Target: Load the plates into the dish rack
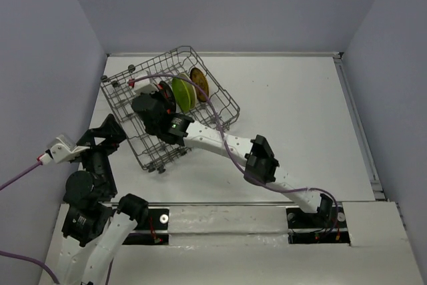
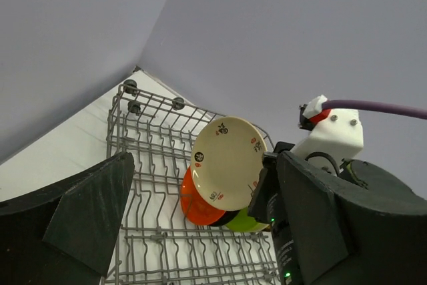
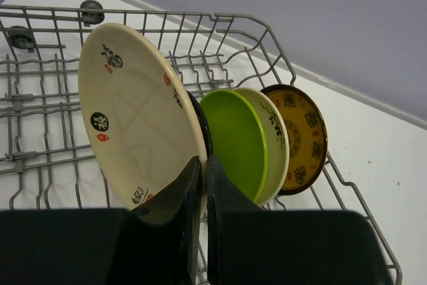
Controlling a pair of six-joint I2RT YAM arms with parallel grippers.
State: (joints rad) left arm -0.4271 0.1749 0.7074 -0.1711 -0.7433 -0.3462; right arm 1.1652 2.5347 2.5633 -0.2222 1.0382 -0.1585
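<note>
The grey wire dish rack (image 1: 210, 121) sits at the table's back left and also shows in the left wrist view (image 2: 143, 165) and the right wrist view (image 3: 40, 98). My right gripper (image 3: 203, 171) is shut on the lower rim of a cream plate (image 3: 137, 125), holding it upright inside the rack. Behind it stand a black plate (image 3: 203, 135), a lime green plate (image 3: 237, 141) and a brown-yellow patterned plate (image 3: 300, 138). In the left wrist view the cream plate (image 2: 227, 161) overlaps an orange plate (image 2: 197, 205). My left gripper (image 1: 101, 135) is open and empty beside the rack's left side.
Grey walls close in the table on the left, back and right. The right arm (image 1: 227, 145) reaches diagonally across the table to the rack. A purple cable (image 1: 220, 125) loops over the rack. White table surface (image 1: 300, 118) lies right of the rack.
</note>
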